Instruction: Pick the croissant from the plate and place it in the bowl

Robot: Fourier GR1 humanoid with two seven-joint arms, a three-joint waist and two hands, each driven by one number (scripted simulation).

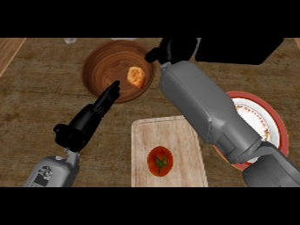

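Just left of the right hand [168, 50], whose fingers I cannot tell, the golden croissant [137, 76] lies in the round brown wooden bowl [100, 66]; the left hand [90, 117] points straight-fingered at its rim.

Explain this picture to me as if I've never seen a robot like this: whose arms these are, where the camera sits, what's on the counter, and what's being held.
The camera looks steeply down from the robot's own head, so only its grey forearms show, rising from the lower edge. The left robot hand is black, with straight fingers pointing at a wooden bowl; it holds nothing. A croissant lies in that bowl. The right forearm reaches across toward the bowl's far side; the right robot hand is dark against a black shape, so I cannot tell whether its fingers are open. On the wooden counter there is also a red-rimmed white plate, partly hidden by the arm, and a cutting board with a tomato.
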